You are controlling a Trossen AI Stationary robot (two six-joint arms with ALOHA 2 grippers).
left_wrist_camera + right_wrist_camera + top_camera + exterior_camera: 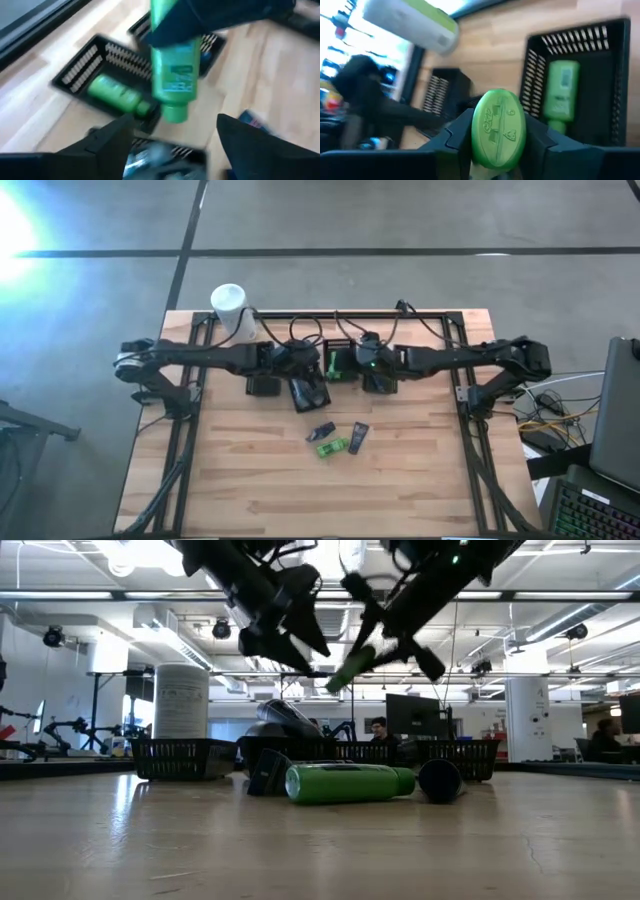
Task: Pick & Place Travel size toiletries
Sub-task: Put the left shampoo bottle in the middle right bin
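Observation:
My right gripper is shut on a bright green bottle, above the black slatted baskets at the table's far middle. A second green bottle lies in one basket. My left gripper hangs open just left of it, holding nothing. On the wood nearer the near edge lie a third green bottle, a dark flat tube and a small dark-blue item. My right gripper pinches the green bottle between its two fingers at the base end, one finger on each side. The bottle lies along the fingers, with its flat base toward the wrist. It is lifted clear and tilted, its cap end lowest and free.
A large white canister stands at the far left, behind the left arm. Several black baskets sit in a row under both grippers. The two grippers are close together. Bare wood lies toward the near edge.

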